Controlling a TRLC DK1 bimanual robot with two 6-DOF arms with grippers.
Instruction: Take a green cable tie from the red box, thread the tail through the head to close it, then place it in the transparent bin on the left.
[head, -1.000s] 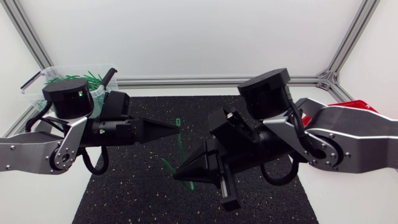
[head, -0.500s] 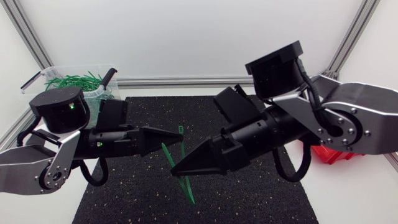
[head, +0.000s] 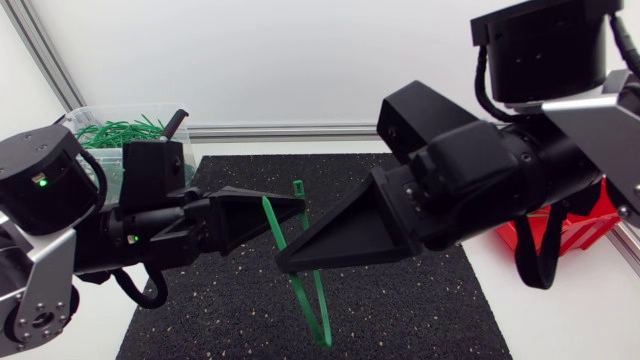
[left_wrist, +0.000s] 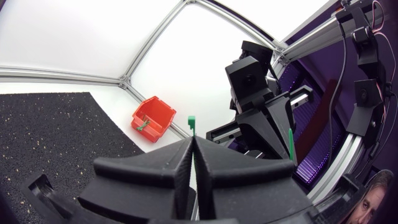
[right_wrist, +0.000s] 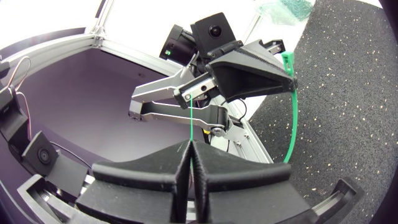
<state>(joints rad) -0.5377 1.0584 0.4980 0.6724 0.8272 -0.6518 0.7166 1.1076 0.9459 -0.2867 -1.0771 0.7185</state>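
Note:
A green cable tie hangs bent in a long loop above the black mat, held between both grippers. My left gripper is shut on it just below its head, which pokes out past the fingertips. My right gripper is shut on the thin tail, tip facing the left gripper a short way off. The strap curves down from the head. The red box sits at the right, partly hidden by my right arm. The transparent bin with several green ties stands far left.
A black speckled mat covers the middle of the table, white surface around it. An aluminium frame rail runs along the back. The red box shows a green tie inside.
Both arms have risen towards the head camera with the tie between them. The right arm swung up and to the right, uncovering more of the red box.

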